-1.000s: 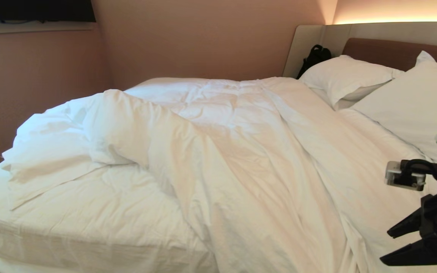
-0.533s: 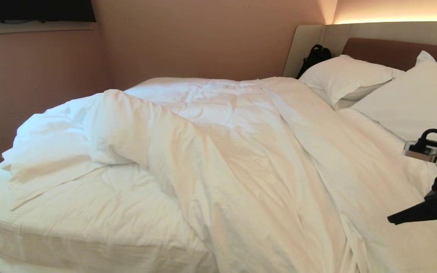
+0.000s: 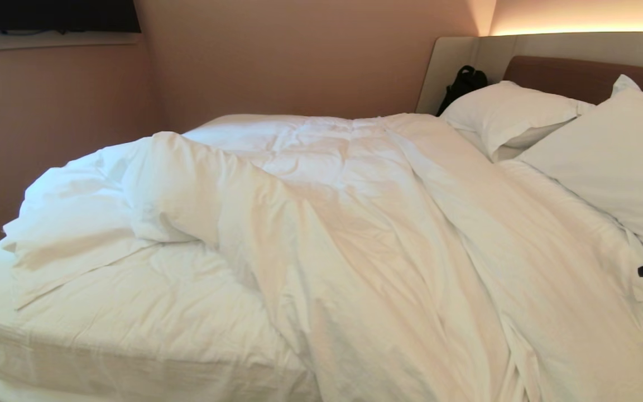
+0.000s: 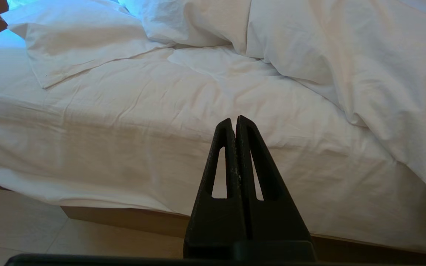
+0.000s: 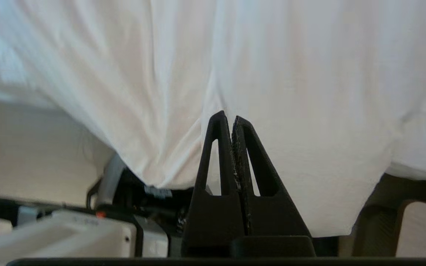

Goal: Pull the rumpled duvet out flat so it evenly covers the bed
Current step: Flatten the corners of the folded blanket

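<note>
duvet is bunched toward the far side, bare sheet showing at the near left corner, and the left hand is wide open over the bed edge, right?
Not quite. The left hand is shut, fingers pressed together, as the left wrist view shows. The rest holds: the duvet is bunched toward the far side, leaving bare sheet at the near left corner.

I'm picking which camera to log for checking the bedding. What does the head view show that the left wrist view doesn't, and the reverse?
Only the head view: two pillows, the headboard, a black bag, and the duvet's far spread. Only the left wrist view: the shut left gripper, the bed's brown base and the floor. Both: the rumpled duvet bunched beside bare mattress sheet.
</note>
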Tool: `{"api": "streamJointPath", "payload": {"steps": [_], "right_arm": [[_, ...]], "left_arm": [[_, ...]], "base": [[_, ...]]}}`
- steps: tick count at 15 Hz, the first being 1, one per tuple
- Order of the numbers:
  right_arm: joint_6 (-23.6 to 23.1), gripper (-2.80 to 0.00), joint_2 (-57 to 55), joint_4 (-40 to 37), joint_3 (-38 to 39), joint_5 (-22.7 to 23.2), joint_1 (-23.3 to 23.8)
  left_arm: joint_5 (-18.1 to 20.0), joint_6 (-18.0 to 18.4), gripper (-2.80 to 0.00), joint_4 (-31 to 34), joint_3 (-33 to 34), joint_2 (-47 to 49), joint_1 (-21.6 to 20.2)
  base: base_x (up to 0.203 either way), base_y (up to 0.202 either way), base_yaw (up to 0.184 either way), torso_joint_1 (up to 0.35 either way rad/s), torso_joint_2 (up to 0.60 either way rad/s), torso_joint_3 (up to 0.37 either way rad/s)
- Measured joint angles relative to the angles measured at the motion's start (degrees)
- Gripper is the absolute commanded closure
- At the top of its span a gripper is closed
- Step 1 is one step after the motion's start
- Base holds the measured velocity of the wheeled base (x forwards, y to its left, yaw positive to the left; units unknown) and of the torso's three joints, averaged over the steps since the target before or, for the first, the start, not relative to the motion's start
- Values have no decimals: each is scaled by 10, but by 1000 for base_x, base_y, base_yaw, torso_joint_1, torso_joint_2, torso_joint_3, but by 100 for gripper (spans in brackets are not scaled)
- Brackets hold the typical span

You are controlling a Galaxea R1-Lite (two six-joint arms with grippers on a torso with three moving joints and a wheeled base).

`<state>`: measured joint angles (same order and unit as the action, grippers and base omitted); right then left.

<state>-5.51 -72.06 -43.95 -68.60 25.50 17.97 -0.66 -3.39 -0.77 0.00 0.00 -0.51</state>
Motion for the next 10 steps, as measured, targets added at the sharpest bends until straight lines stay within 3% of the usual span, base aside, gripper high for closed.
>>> {"api": "streamJointPath", "payload": {"steps": [3, 5, 7, 10], "right_arm": [[50, 0, 34, 18, 4, 7, 114], [73, 0, 50, 37, -7, 25, 159], [98, 0, 44, 55, -38, 36, 171], [151, 0, 0, 66, -93, 29, 145]], "left_arm": [[0, 0, 0, 0, 0, 0, 0], [0, 0, 0, 0, 0, 0, 0], [0, 1, 0, 0, 0, 0, 0], [0, -1, 0, 0, 0, 0, 0]], "base": [[0, 0, 0, 0, 0, 0], [0, 0, 0, 0, 0, 0], [0, 0, 0, 0, 0, 0], [0, 0, 0, 0, 0, 0]]}}
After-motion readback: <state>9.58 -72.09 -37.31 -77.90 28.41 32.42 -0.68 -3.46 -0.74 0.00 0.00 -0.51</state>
